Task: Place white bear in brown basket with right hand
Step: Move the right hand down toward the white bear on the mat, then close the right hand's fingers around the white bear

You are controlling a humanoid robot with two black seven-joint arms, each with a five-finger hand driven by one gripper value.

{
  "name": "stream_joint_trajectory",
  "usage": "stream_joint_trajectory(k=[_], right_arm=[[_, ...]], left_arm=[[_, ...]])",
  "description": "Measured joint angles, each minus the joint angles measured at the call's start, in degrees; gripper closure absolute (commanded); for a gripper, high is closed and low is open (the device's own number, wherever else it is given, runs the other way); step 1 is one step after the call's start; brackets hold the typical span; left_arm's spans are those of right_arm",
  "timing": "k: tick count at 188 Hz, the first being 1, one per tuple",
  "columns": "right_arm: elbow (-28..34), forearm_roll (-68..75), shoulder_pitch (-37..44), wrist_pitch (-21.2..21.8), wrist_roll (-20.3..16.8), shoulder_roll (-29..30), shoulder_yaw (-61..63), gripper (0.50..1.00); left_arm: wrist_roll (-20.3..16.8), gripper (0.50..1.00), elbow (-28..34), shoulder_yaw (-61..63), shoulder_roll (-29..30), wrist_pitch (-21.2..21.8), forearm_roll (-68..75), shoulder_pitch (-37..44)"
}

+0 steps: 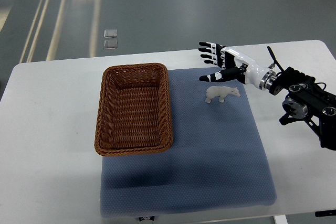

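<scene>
A small white bear stands on the blue-grey mat, right of the brown wicker basket. The basket holds nothing. My right hand comes in from the right edge and hovers just above and behind the bear, fingers spread, thumb pointing left near the bear's back. It holds nothing and does not touch the bear. The left arm does not show.
The mat lies on a white table with rounded corners. The grey floor lies beyond the table's far edge, with two small square marks on it. The right arm's black joints hang over the table's right side.
</scene>
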Motion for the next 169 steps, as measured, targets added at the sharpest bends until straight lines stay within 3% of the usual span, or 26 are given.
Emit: stream_joint_trajectory(k=[52, 104, 169], right_arm=[[0.04, -24.13, 3.88, -0.48, 2.78, -1.93, -3.74, 0.540], [-0.09, -27.00, 6.08, -3.26, 2.53, -2.28, -9.77, 0.544], [-0.44, -31.88, 6.92, -9.69, 2.50, -3.71, -14.90, 0.546]], left_arm=[[0.00, 0.500, 0.00, 0.00, 0.00, 0.00, -0.01, 0.00], [0.00, 0.500, 0.00, 0.00, 0.00, 0.00, -0.02, 0.00], [0.00, 0.500, 0.00, 0.00, 0.00, 0.00, -0.02, 0.00]])
